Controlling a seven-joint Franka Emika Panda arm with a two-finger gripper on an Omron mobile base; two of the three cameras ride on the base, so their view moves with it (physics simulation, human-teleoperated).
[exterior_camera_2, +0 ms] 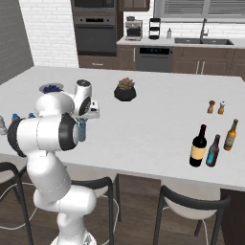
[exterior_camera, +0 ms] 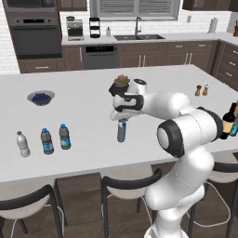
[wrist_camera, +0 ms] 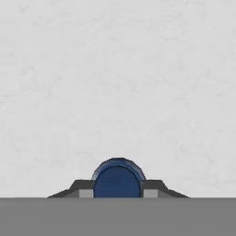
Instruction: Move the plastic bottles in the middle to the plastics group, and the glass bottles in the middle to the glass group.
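Note:
My gripper [exterior_camera: 122, 119] is shut on the neck of the pale translucent blue plastic bottle [exterior_camera: 122, 132], which hangs upright over the counter's middle front. The hand view looks straight down on its blue cap [wrist_camera: 117, 180], clamped between the fingertips [wrist_camera: 83, 188]. At the left front stand the clear white-capped bottle [exterior_camera: 22, 144], a grey blue-capped bottle [exterior_camera: 46, 142] and a second blue-capped bottle [exterior_camera: 64, 137]. At the right front, the dark wine bottle [exterior_camera_2: 197, 147] stands beside the teal bottle [exterior_camera_2: 213, 151] and the amber bottle [exterior_camera_2: 230, 135].
A bowl of blueberries [exterior_camera: 41, 97] sits at the left back. A dark plant pot [exterior_camera_2: 125, 90] stands mid-counter behind the arm. Salt and pepper shakers [exterior_camera_2: 216, 106] stand at the right. Stools line the counter's front edge.

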